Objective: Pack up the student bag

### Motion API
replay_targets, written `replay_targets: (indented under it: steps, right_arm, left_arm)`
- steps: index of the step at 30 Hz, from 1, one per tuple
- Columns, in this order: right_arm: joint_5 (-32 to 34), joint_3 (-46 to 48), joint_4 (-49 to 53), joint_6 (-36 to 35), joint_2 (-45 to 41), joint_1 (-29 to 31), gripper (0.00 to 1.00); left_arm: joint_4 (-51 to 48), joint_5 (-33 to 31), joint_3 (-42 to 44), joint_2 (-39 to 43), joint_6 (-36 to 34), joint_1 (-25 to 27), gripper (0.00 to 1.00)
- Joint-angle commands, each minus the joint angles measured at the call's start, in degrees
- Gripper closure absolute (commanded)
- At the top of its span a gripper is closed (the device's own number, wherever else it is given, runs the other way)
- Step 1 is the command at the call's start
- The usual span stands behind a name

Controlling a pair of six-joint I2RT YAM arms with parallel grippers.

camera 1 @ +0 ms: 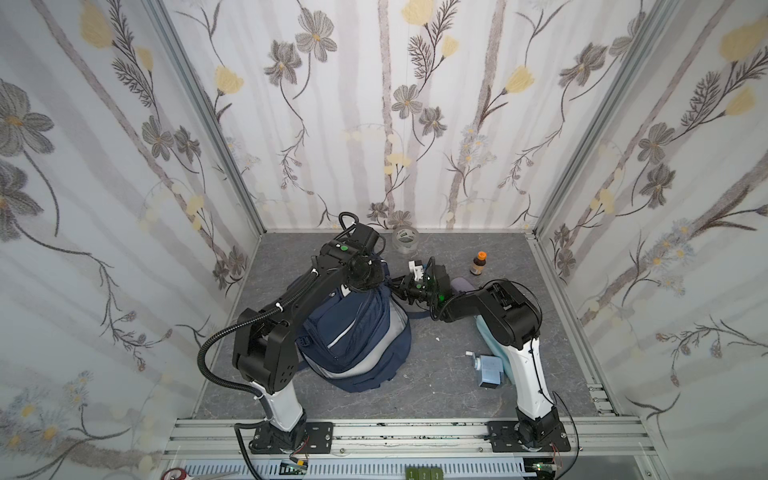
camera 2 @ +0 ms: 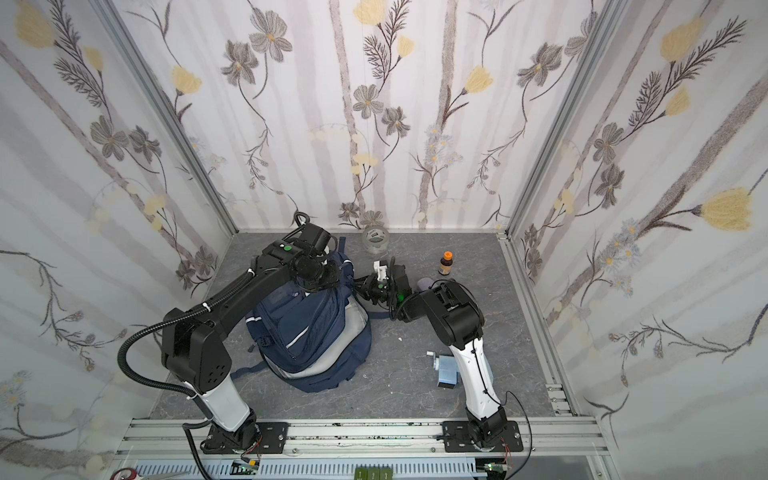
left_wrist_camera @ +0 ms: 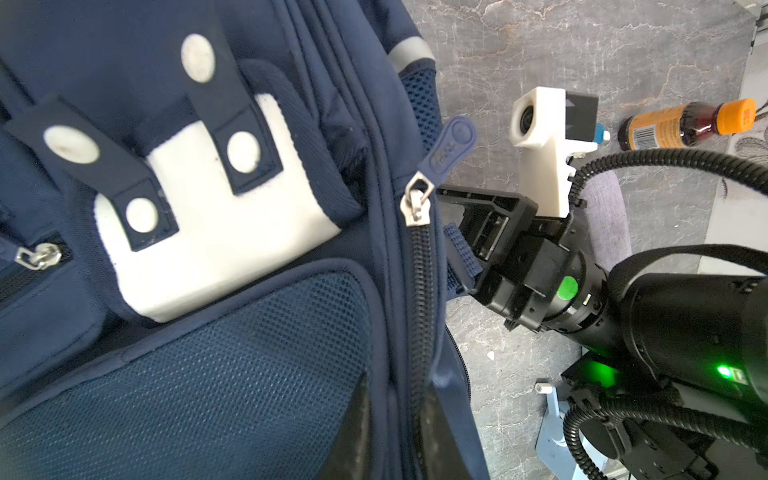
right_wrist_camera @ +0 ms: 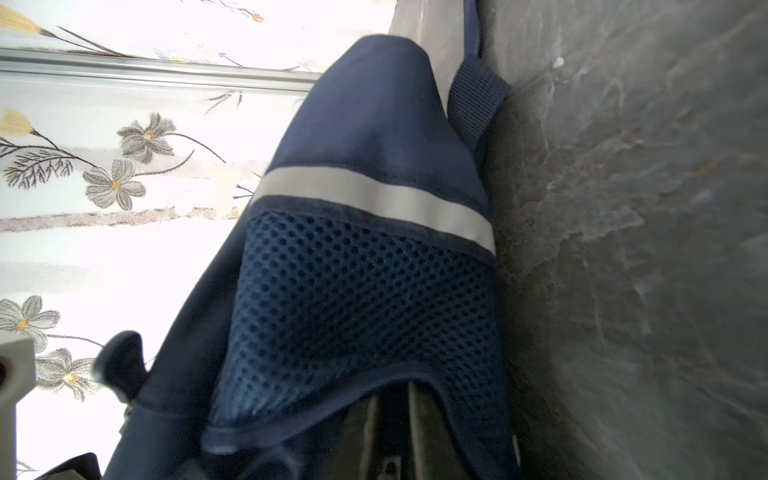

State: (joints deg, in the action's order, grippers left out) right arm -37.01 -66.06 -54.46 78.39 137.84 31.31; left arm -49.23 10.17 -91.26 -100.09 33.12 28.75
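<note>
In both top views the student bag (camera 1: 353, 332) (camera 2: 307, 332) slumps mid-tabletop between my two arms. It is soft navy cloth with thin light stripes and a pale lining showing at its mouth. The tabletop (camera 1: 436, 332) is grey and veined like marble. My left tool (camera 1: 368, 282) (camera 2: 316, 276) sits over the top of the bag, and the cloth rises in a tent towards it. My right tool (camera 1: 401, 287) (camera 2: 363, 286) is at the bag's far right edge. Behind stand a small brown bottle (camera 1: 478, 264) with an orange cap and a clear round container (camera 1: 405, 243). A pale blue boxy thing (camera 1: 490, 370) lies by my right arm.

The left wrist view gives coarse navy weave, honeycomb mesh, and a white padded patch (left_wrist_camera: 216, 232) crossed by dark tabs with round white studs. A black toothed zip runs up to a metal slider (left_wrist_camera: 415, 203) with a rubbery oval pull (left_wrist_camera: 451, 145). My left tool's dark fingers (left_wrist_camera: 357, 432) are clenched on the bag's zip edge. My right tool (left_wrist_camera: 455, 241) meets a ribbed webbing strap (left_wrist_camera: 463, 262); whether it has closed on it I cannot tell.

The right wrist view is mostly sharp. It shows the bag's (right_wrist_camera: 365, 124) mesh pocket (right_wrist_camera: 357, 299), a smooth silver-grey band (right_wrist_camera: 374, 199), and the webbing loop (right_wrist_camera: 478, 95) against the tabletop.
</note>
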Motion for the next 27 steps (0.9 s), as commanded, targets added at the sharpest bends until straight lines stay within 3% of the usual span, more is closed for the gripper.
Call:
replay_targets:
  steps: [1, 10, 19, 22, 24, 26, 27]
  right_arm:
    - [-2.09, 1.86, -1.99, 0.32, -1.10, -0.33, 0.92]
    - [-2.10, 6.30, -6.04, 1.87, -3.60, -0.91, 1.00]
    - [0.39, 12.58, -8.15, 3.19, -7.78, -0.70, 1.00]
    - [1.06, 13.24, -3.79, -0.84, -10.07, -0.75, 1.00]
    - [1.30, 13.03, -0.96, -3.68, -11.29, -0.80, 1.00]
    - [1.35, 12.30, 2.87, -6.81, -12.31, -0.83, 1.00]
    - [1.50, 11.86, 5.15, -8.80, -13.03, -0.76, 1.00]
  left_arm:
    - [0.89, 1.41, -0.85, 0.20, -0.20, 0.16, 1.00]
    - [0.56, -2.32, -0.58, 0.31, 0.69, -0.10, 1.00]
    - [1.37, -2.44, -0.04, -2.71, 1.90, 0.84, 1.00]
    - [0.75, 1.10, -1.80, -4.84, 0.32, 0.94, 0.54]
    - [-0.78, 1.52, -4.59, -6.28, -1.61, 0.86, 0.31]
    - [-2.12, 1.87, -8.09, -8.09, -3.67, 0.78, 0.17]
    - [-3.25, 2.04, -10.64, -9.39, -4.51, 0.69, 0.17]
